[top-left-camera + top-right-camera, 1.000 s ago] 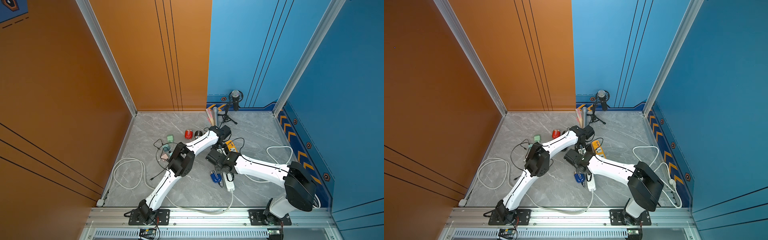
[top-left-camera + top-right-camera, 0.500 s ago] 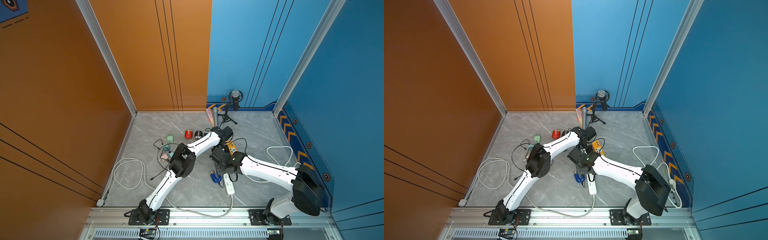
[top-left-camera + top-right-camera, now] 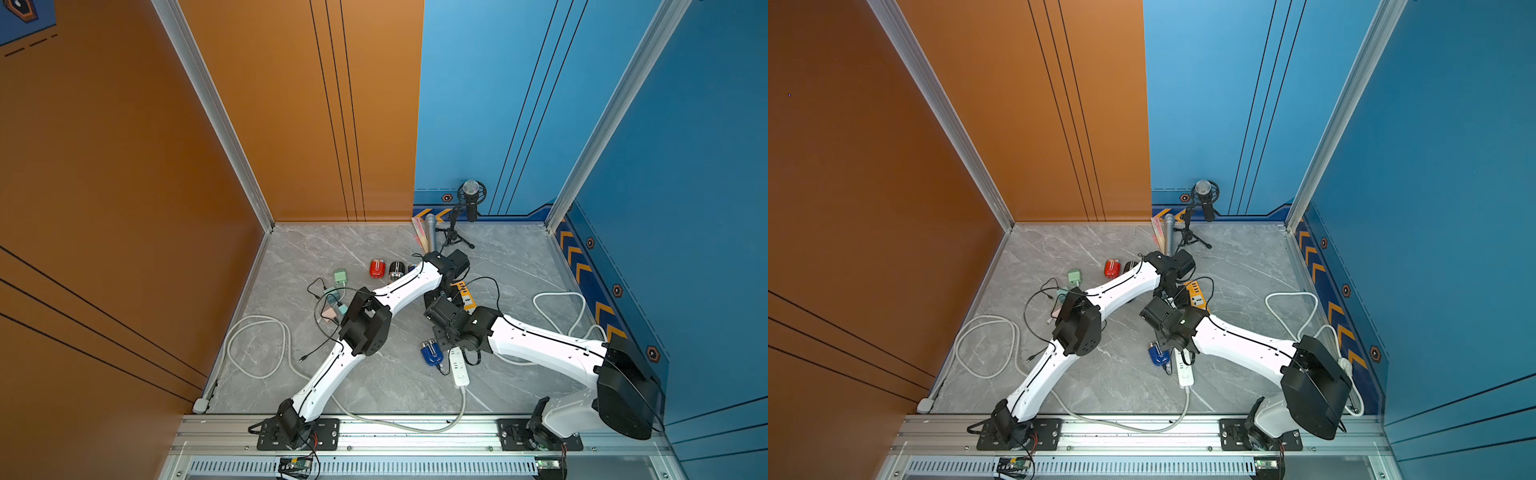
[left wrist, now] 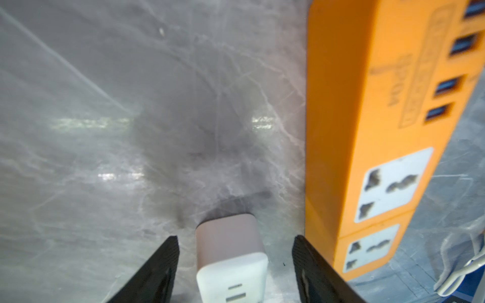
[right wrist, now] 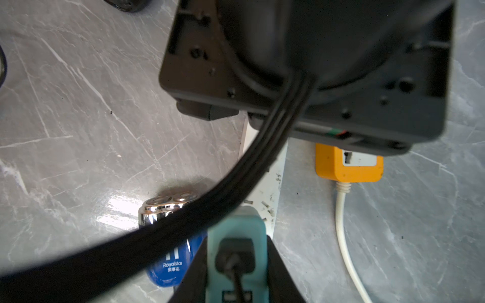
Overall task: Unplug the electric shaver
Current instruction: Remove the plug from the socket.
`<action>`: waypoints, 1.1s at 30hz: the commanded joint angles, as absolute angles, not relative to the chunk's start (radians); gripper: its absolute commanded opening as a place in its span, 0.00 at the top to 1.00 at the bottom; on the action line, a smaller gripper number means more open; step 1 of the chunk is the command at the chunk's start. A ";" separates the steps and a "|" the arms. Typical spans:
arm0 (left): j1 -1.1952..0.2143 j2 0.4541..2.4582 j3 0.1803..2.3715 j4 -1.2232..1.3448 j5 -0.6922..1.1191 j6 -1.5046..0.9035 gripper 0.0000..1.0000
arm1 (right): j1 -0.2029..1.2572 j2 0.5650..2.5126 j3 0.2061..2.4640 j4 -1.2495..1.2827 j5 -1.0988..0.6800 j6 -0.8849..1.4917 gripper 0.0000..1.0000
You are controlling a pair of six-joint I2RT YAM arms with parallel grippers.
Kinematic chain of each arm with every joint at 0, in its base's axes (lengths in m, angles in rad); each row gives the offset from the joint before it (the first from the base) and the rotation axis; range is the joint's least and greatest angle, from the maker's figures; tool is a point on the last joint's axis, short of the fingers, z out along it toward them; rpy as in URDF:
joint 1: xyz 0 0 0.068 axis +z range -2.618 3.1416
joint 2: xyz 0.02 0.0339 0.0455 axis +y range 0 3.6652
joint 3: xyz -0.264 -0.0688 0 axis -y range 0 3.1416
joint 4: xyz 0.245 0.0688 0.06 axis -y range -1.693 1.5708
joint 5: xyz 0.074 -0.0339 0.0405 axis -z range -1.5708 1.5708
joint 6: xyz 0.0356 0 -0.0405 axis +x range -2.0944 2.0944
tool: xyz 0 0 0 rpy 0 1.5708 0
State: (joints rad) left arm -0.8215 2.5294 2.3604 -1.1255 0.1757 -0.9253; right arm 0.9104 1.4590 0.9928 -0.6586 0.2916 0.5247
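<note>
The blue electric shaver (image 3: 431,353) (image 3: 1158,354) (image 5: 168,267) lies on the grey floor beside a white power strip (image 3: 459,366) (image 5: 265,181). My right gripper (image 5: 236,251) (image 3: 451,344) is shut on a teal charger plug (image 5: 236,230) with a black cable, held over that strip. Whether its prongs sit in the strip is hidden. My left gripper (image 4: 235,237) (image 3: 441,293) stands open, its fingers (image 4: 157,267) apart from the end of the white power strip lying between them.
An orange power strip (image 4: 367,131) (image 3: 465,291) (image 5: 349,168) lies right next to the left gripper. Red (image 3: 377,268) and black (image 3: 396,269) shavers, green chargers (image 3: 340,276), loose cables (image 3: 257,345) and two microphones (image 3: 471,199) sit around. The left wrist (image 5: 301,65) hangs close beside the right gripper.
The left gripper has opened and let go of the white power strip's end. The right arm's elbow has dropped lower and outward; its gripper stays shut on the teal plug.
</note>
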 commanded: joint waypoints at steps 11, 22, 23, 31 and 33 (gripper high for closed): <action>-0.803 2.505 2.453 -1.141 0.101 -0.834 0.22 | 0.954 1.410 0.972 -0.621 0.329 0.492 0.90; -0.751 2.485 2.510 -1.141 0.078 -0.778 0.16 | 0.968 1.381 0.969 -0.614 0.329 0.460 0.90; -0.746 2.484 2.514 -1.140 0.079 -0.775 0.16 | 0.970 1.384 0.972 -0.612 0.327 0.452 0.90; -0.707 2.454 2.508 -1.141 0.062 -0.748 0.16 | 0.980 1.373 0.971 -0.556 0.296 0.386 0.90; -0.700 2.436 2.508 -1.140 0.044 -0.731 0.15 | 0.975 1.373 0.976 -0.546 0.279 0.364 0.90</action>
State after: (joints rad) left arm -0.7105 2.5195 2.4969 -1.1259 0.0925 -0.7696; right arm 0.9756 1.3979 0.9733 -0.5819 0.2993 0.4145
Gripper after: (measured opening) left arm 0.846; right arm 0.299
